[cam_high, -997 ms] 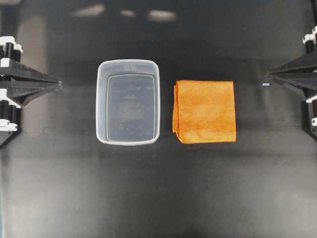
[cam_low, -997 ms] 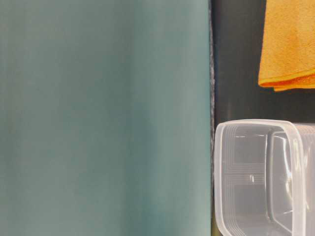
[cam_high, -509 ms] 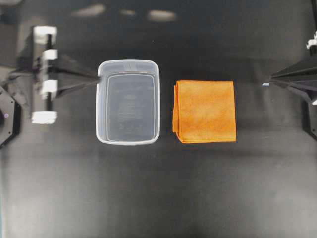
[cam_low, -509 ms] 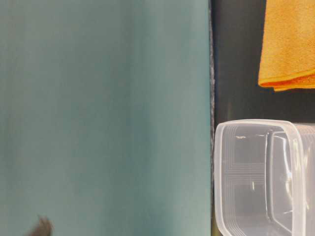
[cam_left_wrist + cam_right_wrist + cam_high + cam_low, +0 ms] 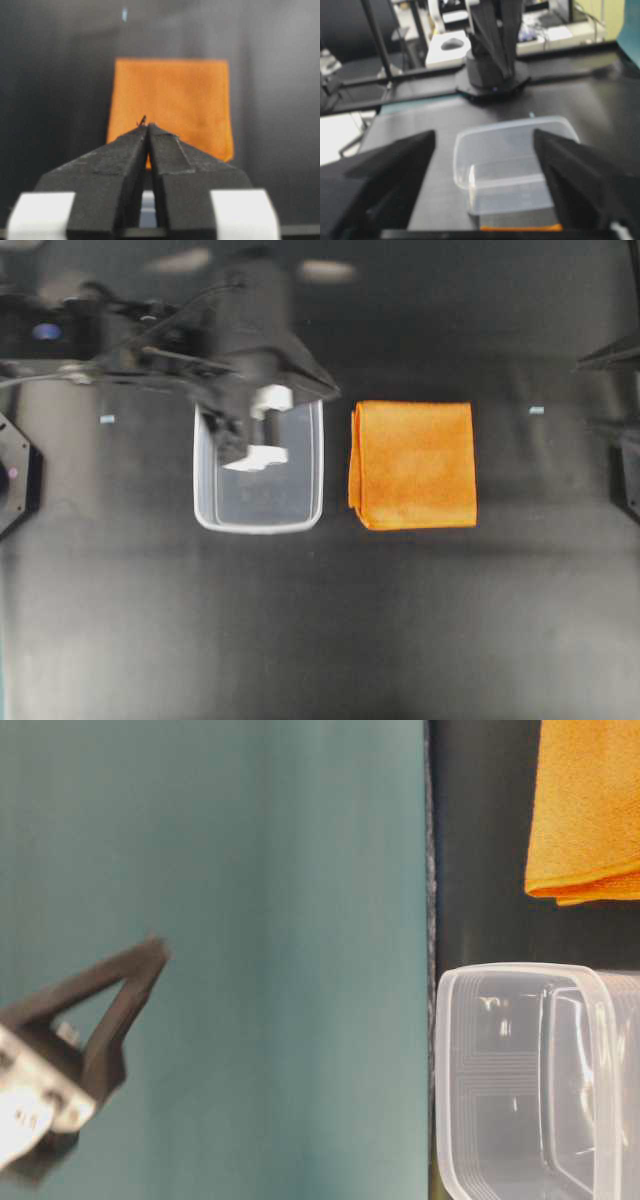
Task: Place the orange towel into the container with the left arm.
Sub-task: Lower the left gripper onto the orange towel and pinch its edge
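The orange towel [image 5: 413, 465] lies flat and folded on the black table, just right of the clear container [image 5: 258, 495]. It also shows in the left wrist view [image 5: 172, 95] and the table-level view [image 5: 585, 810]. The left arm reaches over the container's upper half and hides it. My left gripper [image 5: 333, 395] is shut and empty above the container's far right corner, short of the towel, with its fingers together [image 5: 147, 126]. My right gripper [image 5: 585, 393] is open and empty at the right edge, its fingers wide apart [image 5: 484, 134] and facing the container [image 5: 515, 150].
Small pale blue marks sit on the table at the right [image 5: 536, 410] and the left [image 5: 107, 419]. A teal wall [image 5: 220, 920] fills most of the table-level view. The left arm's base [image 5: 492, 65] and benches stand behind the container in the right wrist view.
The left arm has swung from the left edge to above the container, toward the towel. The right gripper has opened and drawn back toward the right edge.
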